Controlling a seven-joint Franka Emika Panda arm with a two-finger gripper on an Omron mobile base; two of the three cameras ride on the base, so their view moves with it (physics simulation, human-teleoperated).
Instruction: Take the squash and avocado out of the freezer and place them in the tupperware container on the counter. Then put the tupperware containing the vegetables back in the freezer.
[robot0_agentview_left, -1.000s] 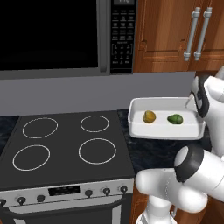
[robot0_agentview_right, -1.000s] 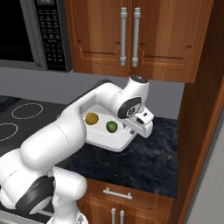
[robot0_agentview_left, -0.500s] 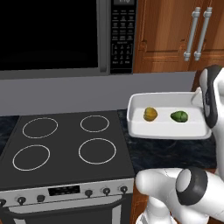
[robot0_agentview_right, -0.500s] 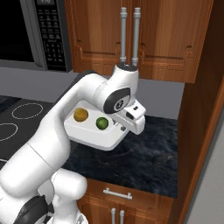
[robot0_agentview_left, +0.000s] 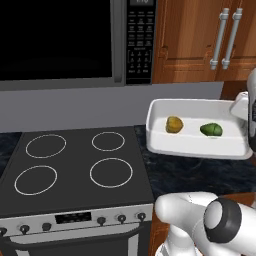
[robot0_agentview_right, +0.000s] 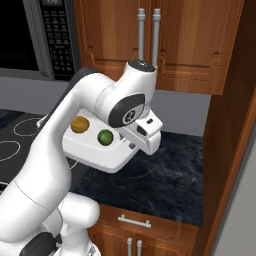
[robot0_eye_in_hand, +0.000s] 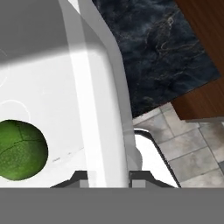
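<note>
My gripper (robot0_agentview_right: 132, 145) is shut on the right-hand rim of the white tupperware container (robot0_agentview_left: 192, 146), holding it level in the air above the dark speckled counter (robot0_agentview_right: 165, 175). The yellow-tan squash (robot0_agentview_left: 174, 124) and the green avocado (robot0_agentview_left: 211, 130) lie side by side inside it, squash (robot0_agentview_right: 80, 124) on the left, avocado (robot0_agentview_right: 105, 136) nearer my hand. In the hand view my gripper (robot0_eye_in_hand: 107, 176) clamps the tupperware container's rim (robot0_eye_in_hand: 94, 109), with the avocado (robot0_eye_in_hand: 19, 150) at lower left and the counter (robot0_eye_in_hand: 153, 48) below. The freezer is out of view.
A black stovetop (robot0_agentview_left: 80, 165) with white rings lies left of the counter, under a microwave (robot0_agentview_left: 75, 40). Wooden upper cabinets (robot0_agentview_right: 150, 40) with silver handles hang behind. A tall brown panel (robot0_agentview_right: 230, 125) bounds the counter on the right. Tiled floor (robot0_eye_in_hand: 188, 144) shows past the counter edge.
The tupperware container, gripped by its rim, has risen off the counter with both vegetables in it. My hand has lifted and turned with it.
</note>
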